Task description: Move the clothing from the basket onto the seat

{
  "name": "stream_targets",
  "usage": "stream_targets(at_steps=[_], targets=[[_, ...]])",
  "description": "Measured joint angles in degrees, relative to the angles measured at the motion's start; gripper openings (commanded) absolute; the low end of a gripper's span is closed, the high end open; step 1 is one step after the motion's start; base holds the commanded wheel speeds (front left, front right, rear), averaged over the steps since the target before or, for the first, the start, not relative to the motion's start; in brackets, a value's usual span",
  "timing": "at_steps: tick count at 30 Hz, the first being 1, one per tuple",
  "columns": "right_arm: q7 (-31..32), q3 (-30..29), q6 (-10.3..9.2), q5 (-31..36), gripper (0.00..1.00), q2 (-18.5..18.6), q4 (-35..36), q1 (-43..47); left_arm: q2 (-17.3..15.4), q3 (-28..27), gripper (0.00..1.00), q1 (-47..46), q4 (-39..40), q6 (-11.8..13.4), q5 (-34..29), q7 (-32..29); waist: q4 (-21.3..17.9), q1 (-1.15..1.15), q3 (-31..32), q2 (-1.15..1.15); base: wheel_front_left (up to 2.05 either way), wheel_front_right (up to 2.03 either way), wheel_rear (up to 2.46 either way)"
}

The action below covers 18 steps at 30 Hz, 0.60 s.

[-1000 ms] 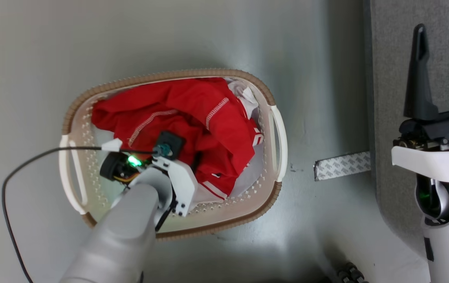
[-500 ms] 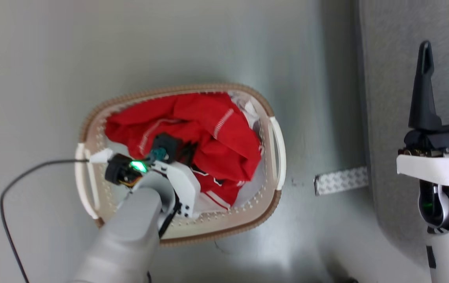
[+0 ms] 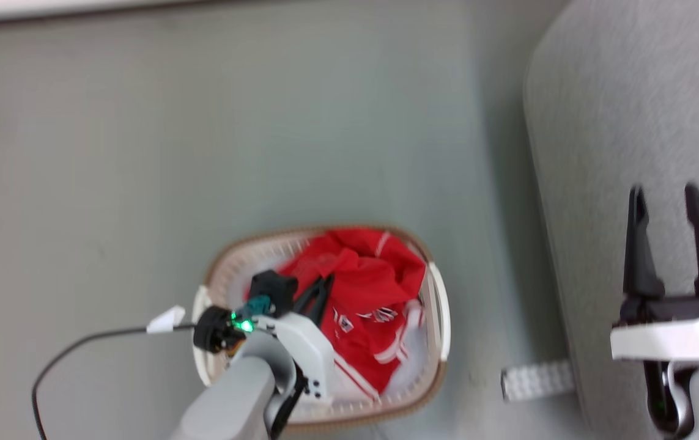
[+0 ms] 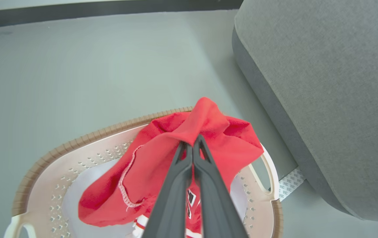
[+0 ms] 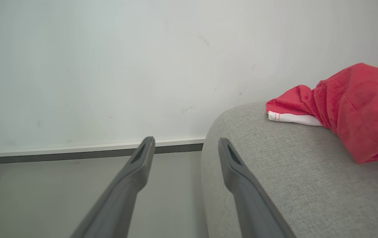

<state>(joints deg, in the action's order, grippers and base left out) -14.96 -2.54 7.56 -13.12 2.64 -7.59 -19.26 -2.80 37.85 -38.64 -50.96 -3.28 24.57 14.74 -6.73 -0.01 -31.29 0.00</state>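
The left gripper (image 4: 192, 142) has its two long dark fingers clamped together on a raised fold of the bright red soft sports garment (image 4: 162, 158). The fold peaks above the oval white perforated plastic basket with brown rim (image 4: 76, 141), and the garment's lower part lies inside. The basket stands on the grey floor (image 4: 93, 66), near the large grey fabric-upholstered seat (image 4: 324, 82). The right gripper (image 5: 186, 147) has its fingers spread and empty, at the seat's rounded edge. A second red garment with white trim (image 5: 357, 99) lies on the seat.

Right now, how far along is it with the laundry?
One red garment already lies on the seat. The left end effector is pinching another red piece above the basket; more striped clothing is left inside. The right end effector is open and empty.
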Motion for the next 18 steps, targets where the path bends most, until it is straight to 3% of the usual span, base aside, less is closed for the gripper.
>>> stream_targets(at_steps=[8,18], targets=[[0.0,-1.0,0.0,1.0,1.0,0.0,-2.3,7.2,-0.4,-1.4,0.0,6.0,6.6,2.0,1.8,0.3,2.3,-0.01,12.3,0.0,0.0,0.0,0.0],[0.0,0.2,0.0,2.5,1.0,0.0,-3.8,12.5,-4.3,-4.2,0.0,11.6,18.9,5.3,3.4,0.2,4.0,-0.02,24.2,0.0,0.0,0.0,0.0]])
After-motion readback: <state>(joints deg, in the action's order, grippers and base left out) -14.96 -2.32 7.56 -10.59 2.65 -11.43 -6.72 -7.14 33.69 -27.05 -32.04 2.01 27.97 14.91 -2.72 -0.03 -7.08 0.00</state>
